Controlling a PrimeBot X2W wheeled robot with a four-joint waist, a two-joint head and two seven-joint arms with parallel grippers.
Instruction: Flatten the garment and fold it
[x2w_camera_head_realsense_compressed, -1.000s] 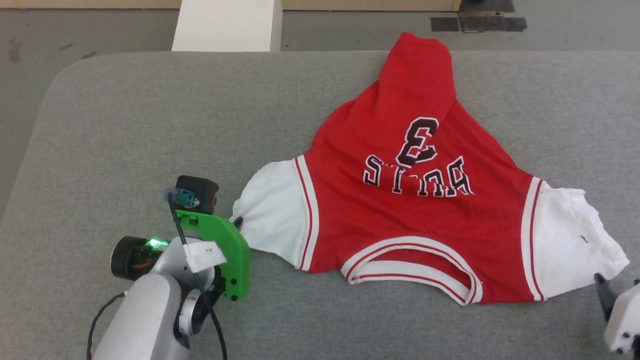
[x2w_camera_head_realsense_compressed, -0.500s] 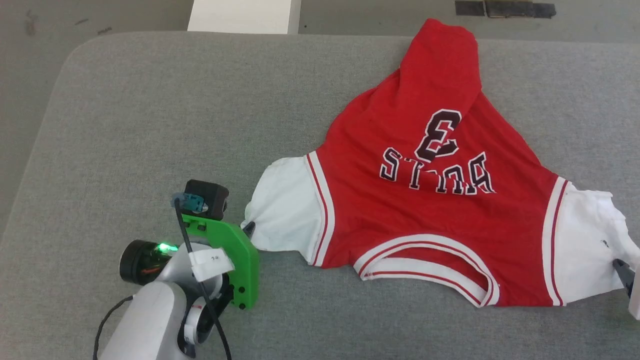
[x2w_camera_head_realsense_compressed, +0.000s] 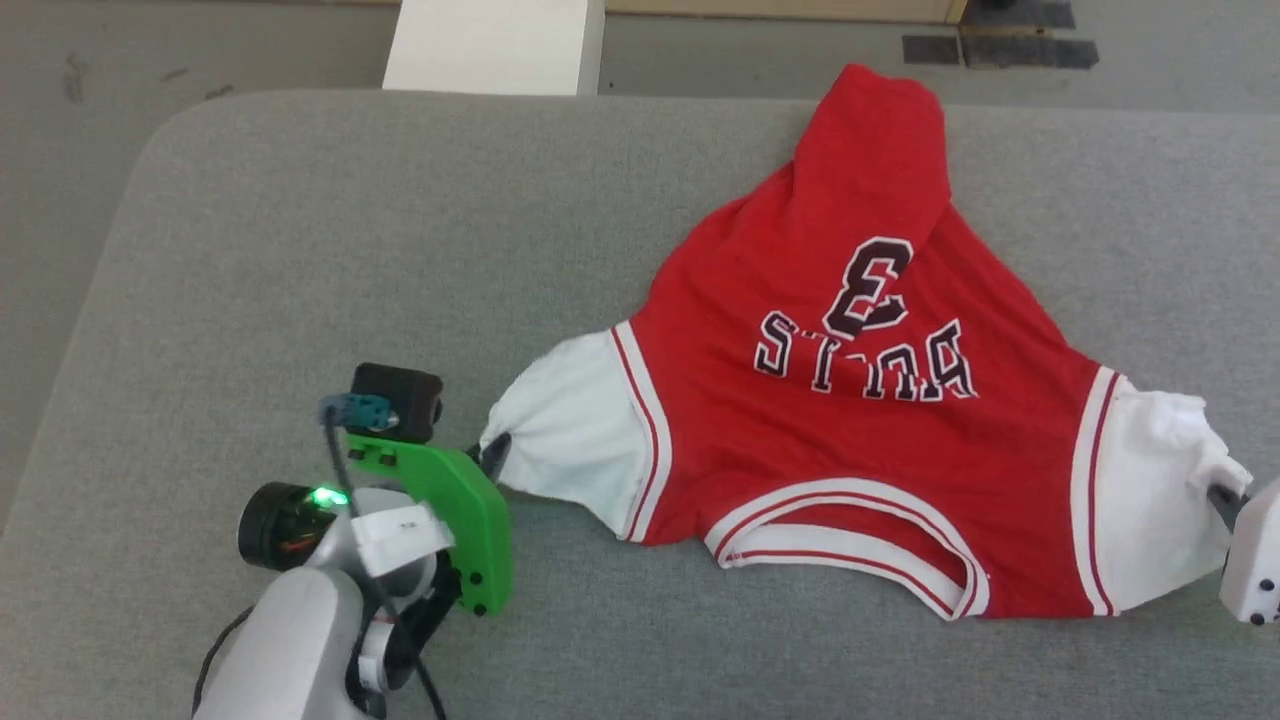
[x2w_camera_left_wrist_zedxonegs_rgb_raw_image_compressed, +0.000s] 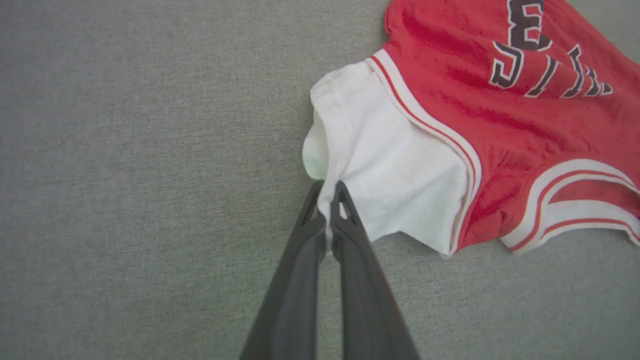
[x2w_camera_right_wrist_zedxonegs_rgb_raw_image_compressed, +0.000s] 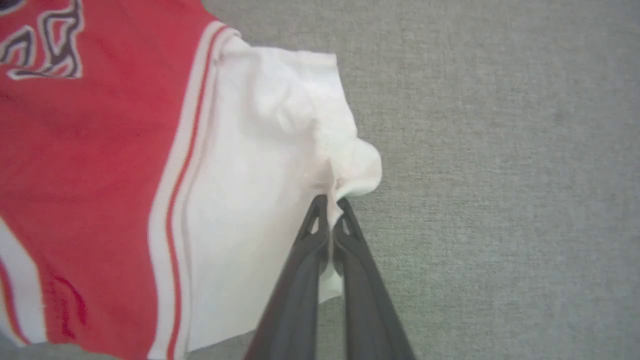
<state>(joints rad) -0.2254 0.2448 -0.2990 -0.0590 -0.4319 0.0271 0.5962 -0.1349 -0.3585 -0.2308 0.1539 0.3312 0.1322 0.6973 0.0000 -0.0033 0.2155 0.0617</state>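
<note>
The garment (x2w_camera_head_realsense_compressed: 850, 420), a red jersey T-shirt with white sleeves and a black print of a "3" and letters, lies print-up on the grey table (x2w_camera_head_realsense_compressed: 300, 250), collar toward me and its lower part bunched into a peak at the far edge. My left gripper (x2w_camera_head_realsense_compressed: 494, 452) is shut on the edge of the left white sleeve (x2w_camera_left_wrist_zedxonegs_rgb_raw_image_compressed: 380, 165); in the left wrist view the gripper (x2w_camera_left_wrist_zedxonegs_rgb_raw_image_compressed: 328, 192) pinches the cloth between its tips. My right gripper (x2w_camera_head_realsense_compressed: 1215, 495) is shut on the puckered edge of the right white sleeve (x2w_camera_right_wrist_zedxonegs_rgb_raw_image_compressed: 260, 165), its tips (x2w_camera_right_wrist_zedxonegs_rgb_raw_image_compressed: 329, 202) closed on a fold.
A white block (x2w_camera_head_realsense_compressed: 495, 45) stands on the floor beyond the table's far edge. Dark tape patches (x2w_camera_head_realsense_compressed: 1000, 45) mark the floor at the back right. The table's rounded corner (x2w_camera_head_realsense_compressed: 170, 120) is at the far left, with bare grey surface left of the shirt.
My right gripper has closed on the right sleeve's edge, which now puckers. The head camera has shifted a little. The left gripper keeps its hold on the left sleeve.
</note>
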